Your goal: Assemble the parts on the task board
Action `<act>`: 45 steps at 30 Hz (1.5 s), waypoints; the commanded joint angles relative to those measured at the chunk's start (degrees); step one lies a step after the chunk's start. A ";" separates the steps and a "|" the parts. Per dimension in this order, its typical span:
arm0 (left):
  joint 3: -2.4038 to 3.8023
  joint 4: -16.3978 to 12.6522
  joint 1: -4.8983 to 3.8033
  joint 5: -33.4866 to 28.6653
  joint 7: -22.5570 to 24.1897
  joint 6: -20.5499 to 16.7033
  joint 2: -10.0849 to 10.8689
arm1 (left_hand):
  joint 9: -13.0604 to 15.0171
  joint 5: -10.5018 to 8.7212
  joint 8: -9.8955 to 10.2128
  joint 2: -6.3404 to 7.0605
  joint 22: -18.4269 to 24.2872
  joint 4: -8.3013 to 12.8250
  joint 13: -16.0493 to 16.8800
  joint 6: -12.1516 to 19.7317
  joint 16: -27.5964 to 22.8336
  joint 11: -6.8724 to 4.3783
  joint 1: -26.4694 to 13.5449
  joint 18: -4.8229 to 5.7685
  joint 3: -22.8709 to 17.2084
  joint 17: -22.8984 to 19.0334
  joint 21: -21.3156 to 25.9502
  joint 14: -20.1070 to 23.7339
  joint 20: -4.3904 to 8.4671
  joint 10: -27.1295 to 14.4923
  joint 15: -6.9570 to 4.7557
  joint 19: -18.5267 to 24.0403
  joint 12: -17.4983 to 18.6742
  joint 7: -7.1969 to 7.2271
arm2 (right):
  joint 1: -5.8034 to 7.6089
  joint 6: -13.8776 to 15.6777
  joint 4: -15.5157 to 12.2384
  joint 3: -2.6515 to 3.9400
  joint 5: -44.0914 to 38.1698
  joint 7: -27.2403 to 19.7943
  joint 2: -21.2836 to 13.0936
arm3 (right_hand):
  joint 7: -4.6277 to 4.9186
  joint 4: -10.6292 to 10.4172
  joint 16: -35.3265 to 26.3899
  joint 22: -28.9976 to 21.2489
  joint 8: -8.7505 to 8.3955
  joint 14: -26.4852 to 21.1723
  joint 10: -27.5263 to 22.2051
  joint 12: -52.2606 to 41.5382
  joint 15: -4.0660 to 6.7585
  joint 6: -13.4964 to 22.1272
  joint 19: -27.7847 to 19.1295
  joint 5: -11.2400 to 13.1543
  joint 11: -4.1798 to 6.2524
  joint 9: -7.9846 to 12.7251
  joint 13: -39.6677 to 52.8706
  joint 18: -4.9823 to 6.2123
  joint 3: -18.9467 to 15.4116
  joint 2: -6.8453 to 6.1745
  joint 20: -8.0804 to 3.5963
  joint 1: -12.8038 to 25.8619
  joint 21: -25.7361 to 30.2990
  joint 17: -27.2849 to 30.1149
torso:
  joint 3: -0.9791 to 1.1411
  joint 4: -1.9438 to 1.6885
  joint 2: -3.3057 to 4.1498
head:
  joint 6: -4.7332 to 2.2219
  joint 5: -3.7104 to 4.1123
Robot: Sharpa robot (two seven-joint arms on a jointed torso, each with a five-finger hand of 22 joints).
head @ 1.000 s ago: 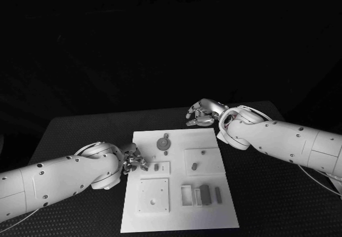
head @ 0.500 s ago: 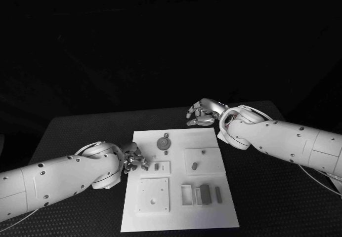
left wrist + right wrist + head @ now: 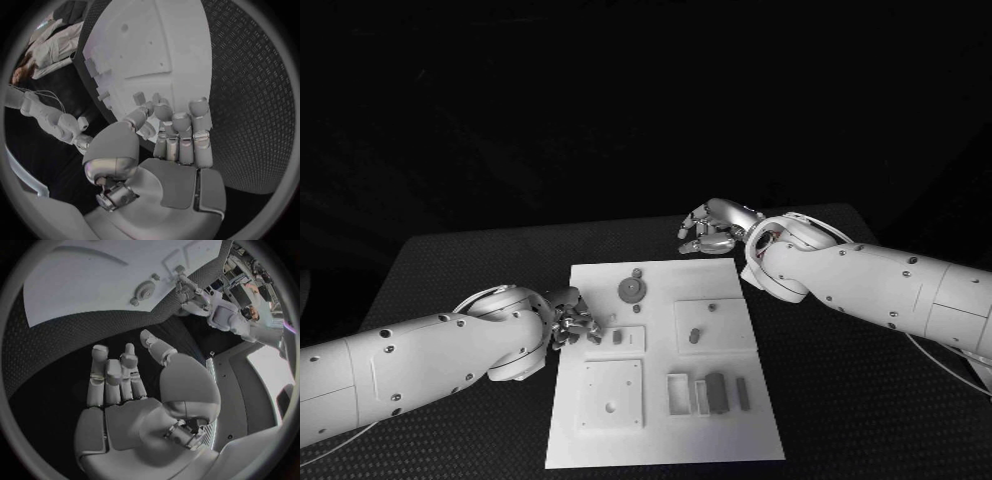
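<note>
The left hand (image 3: 571, 325) sits at the task board's (image 3: 661, 440) left edge, fingers curled together, apparently pinching nothing I can confirm; the small part (image 3: 617, 338) lies just beside it. The right hand (image 3: 711, 228) hovers empty, fingers loosely apart, beyond the board's far edge.
</note>
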State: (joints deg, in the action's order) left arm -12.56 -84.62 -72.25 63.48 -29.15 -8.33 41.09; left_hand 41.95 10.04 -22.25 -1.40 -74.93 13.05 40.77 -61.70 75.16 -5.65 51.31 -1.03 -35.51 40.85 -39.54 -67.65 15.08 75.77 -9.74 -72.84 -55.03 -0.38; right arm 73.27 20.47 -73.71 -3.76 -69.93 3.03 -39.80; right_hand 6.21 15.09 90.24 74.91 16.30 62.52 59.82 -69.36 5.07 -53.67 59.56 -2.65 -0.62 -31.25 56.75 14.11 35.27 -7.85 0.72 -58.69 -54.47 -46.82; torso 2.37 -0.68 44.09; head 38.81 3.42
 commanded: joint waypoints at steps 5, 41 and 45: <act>-0.09 -0.11 0.12 0.45 -0.28 1.68 -0.16 | 6.59 6.47 -4.90 -0.37 -0.93 1.90 -0.08 -0.43 0.19 -0.16 0.27 -1.13 -2.30 -0.10 -0.18 -1.19 0.41 0.69 -1.51 -0.27 -0.17 -0.17 | -0.01 -0.63 -0.15 0.03 -0.11 -0.52 -0.07 | 0.93 0.16 -0.17 0.80 -0.32 -0.32 -0.34 0.08 0.18 -0.63 -0.38 -0.19 -0.14 -0.07 -0.10 0.89 0.00 0.31 0.17 0.28 0.22 0.05 | -0.02 -0.03 0.01 | 0.08 0.08; -0.11 0.19 0.12 0.06 -0.96 1.74 -0.11 | 4.38 5.85 -2.88 3.67 -0.84 -1.21 -0.07 -0.25 0.18 0.19 -1.59 -1.18 -1.18 -0.35 0.09 -1.22 0.57 0.76 -1.40 -0.46 -0.09 -0.55 | -0.01 -0.77 -0.14 0.03 0.03 -0.52 -0.20 | 0.93 0.15 -0.18 0.80 -0.34 -0.33 -0.35 0.07 0.18 -0.64 -0.39 -0.19 -0.14 -0.10 -0.11 0.89 -0.01 0.29 0.17 0.31 0.23 0.06 | -0.01 -0.01 0.01 | 0.41 -0.15; -0.11 0.16 0.12 0.06 -0.99 1.70 -0.09 | 4.21 5.81 -2.77 4.61 -0.84 -1.77 -0.05 -0.39 0.22 0.16 -1.73 -1.19 -1.03 -0.37 0.10 -1.27 0.59 0.82 -1.43 -0.54 -0.12 -0.52 | -0.01 -0.93 -0.16 0.03 0.03 -0.48 -0.21 | 0.93 0.14 -0.15 0.80 -0.36 -0.31 -0.32 0.05 0.19 -0.63 -0.36 -0.19 -0.14 -0.10 -0.11 0.89 0.00 0.32 0.16 0.31 0.21 0.06 | -0.01 0.01 0.02 | 0.43 -0.21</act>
State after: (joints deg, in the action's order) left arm -12.58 -84.37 -72.24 63.69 -29.82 -7.70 41.02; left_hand 42.30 16.03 -25.28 2.85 -74.91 11.62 40.78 -61.80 75.16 -5.82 49.56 -1.02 -36.56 40.54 -39.53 -68.38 15.27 76.36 -10.23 -73.62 -55.02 -0.90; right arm 73.27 20.35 -73.78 -3.76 -69.85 3.01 -40.00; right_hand 6.09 15.09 90.24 74.91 16.30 62.54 59.82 -69.36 5.04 -53.80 59.56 -2.65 -0.62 -31.27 56.71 14.11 35.27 -7.85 0.72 -58.69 -54.47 -46.82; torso 2.35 -0.68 44.10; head 39.23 3.27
